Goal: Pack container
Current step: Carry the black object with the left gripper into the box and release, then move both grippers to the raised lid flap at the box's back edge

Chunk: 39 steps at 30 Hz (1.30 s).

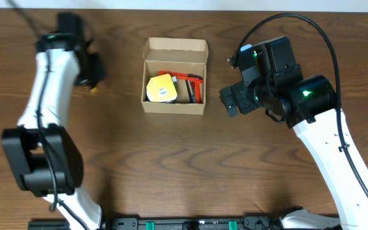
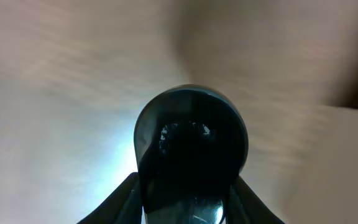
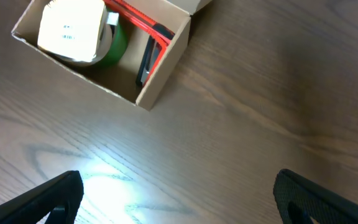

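Observation:
The container [image 1: 173, 107] is a tan cardboard box, open, with its flap lid folded back at the far side. It stands at the table's middle back and also shows in the right wrist view [image 3: 161, 68]. Inside lie a yellow-and-white item [image 1: 160, 88], a red-handled tool [image 1: 187, 80] and a green roll [image 3: 118, 43]. My left gripper [image 1: 92, 71] is left of the box, shut on a dark round object [image 2: 191, 137]. My right gripper [image 1: 232, 102] is right of the box, open and empty above the wood [image 3: 176, 186].
The brown wood table [image 1: 171, 166] runs to a pale edge at the back. A small yellow bit [image 1: 94, 90] shows just under my left gripper. A black rail [image 1: 184, 223] lies along the front edge.

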Each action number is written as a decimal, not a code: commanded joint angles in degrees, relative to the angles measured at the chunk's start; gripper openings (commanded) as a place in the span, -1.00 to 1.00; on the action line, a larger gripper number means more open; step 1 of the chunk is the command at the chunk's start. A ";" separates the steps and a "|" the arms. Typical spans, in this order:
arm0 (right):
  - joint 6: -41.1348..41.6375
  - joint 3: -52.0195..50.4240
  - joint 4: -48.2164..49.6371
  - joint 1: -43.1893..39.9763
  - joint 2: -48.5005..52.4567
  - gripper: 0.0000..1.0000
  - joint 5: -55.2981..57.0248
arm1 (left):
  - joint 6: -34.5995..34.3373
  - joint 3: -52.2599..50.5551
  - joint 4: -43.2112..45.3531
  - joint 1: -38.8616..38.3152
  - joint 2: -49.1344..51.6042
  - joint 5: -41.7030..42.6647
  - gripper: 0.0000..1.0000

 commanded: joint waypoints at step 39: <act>-0.57 -0.04 -0.11 -0.35 0.11 0.99 -0.02 | -11.93 2.08 10.08 -27.85 -0.39 6.84 0.42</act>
